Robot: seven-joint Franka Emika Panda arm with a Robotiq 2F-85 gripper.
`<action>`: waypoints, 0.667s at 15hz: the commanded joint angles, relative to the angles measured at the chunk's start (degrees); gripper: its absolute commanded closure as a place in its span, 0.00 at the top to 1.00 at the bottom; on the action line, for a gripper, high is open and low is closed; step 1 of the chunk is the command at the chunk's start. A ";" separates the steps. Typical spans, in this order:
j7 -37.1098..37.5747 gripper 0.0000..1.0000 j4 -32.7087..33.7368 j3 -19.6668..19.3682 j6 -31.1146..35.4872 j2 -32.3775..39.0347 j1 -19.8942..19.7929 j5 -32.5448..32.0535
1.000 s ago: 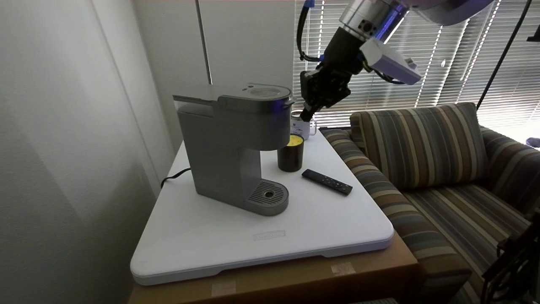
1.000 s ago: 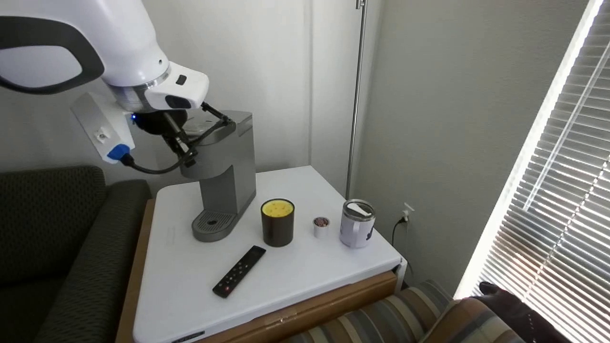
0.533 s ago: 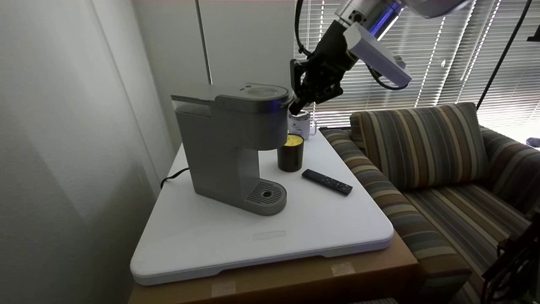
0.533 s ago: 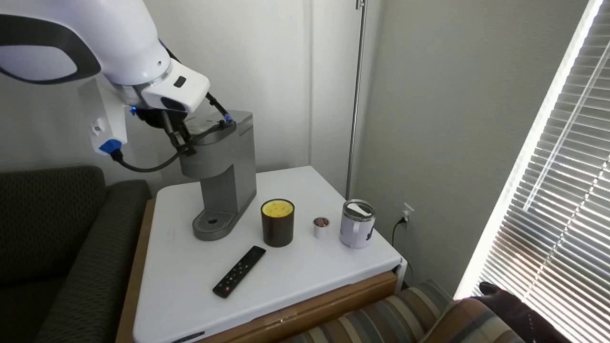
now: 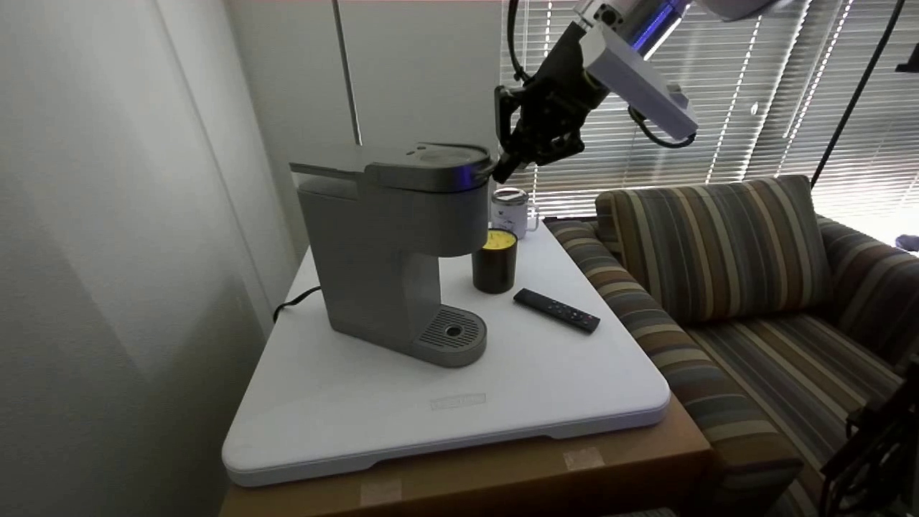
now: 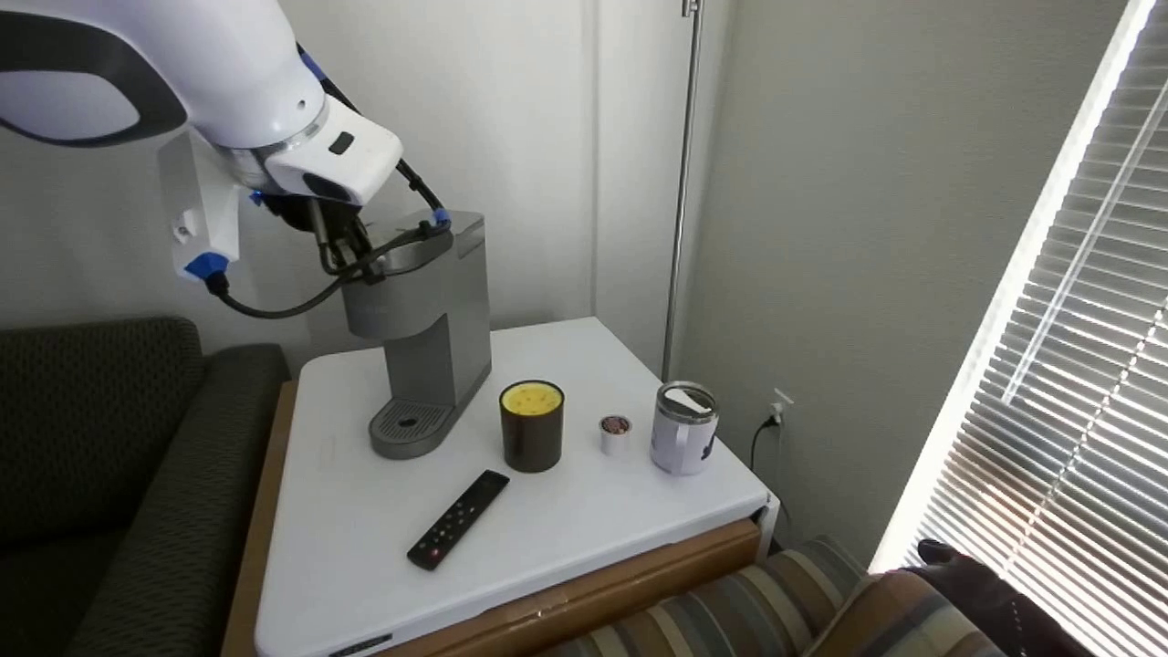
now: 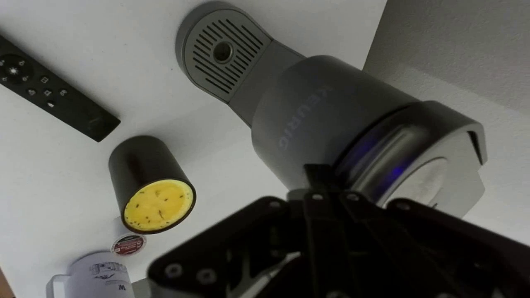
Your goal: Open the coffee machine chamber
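Observation:
The grey coffee machine (image 5: 388, 251) stands upright on the white table; it also shows in an exterior view (image 6: 424, 365) and the wrist view (image 7: 298, 120). Its chamber is the head, with the rounded lid (image 5: 449, 156) on top; the lid also shows in the wrist view (image 7: 420, 178). A dark seam runs under the lid's front edge; I cannot tell if it gapes. My gripper (image 5: 502, 171) has its fingers together, tips at the lid's front lip, apparently touching it from in front and below. It also shows in an exterior view (image 6: 370, 274) and the wrist view (image 7: 325, 178). The cavity is hidden.
A dark jar with yellow content (image 6: 532, 429) stands beside the machine. A black remote (image 6: 458, 520), a small pod (image 6: 615, 436) and a white lidded mug (image 6: 684, 429) are on the table (image 6: 547, 566). A striped armchair (image 5: 711, 251) stands alongside.
My gripper has moved toward the machine's head, then slightly up at the lid's front lip. The machine has shifted back slightly, and the seam under the lid looks more distinct.

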 commanded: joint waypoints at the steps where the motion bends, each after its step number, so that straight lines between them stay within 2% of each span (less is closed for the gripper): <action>1: -1.30 0.00 0.83 1.10 -1.12 -2.25 -0.81 6.17; 5: -1.89 0.00 1.47 1.24 -1.22 -4.32 -0.45 10.26; 10: -2.03 0.00 1.88 1.33 -1.16 -5.79 -0.15 11.97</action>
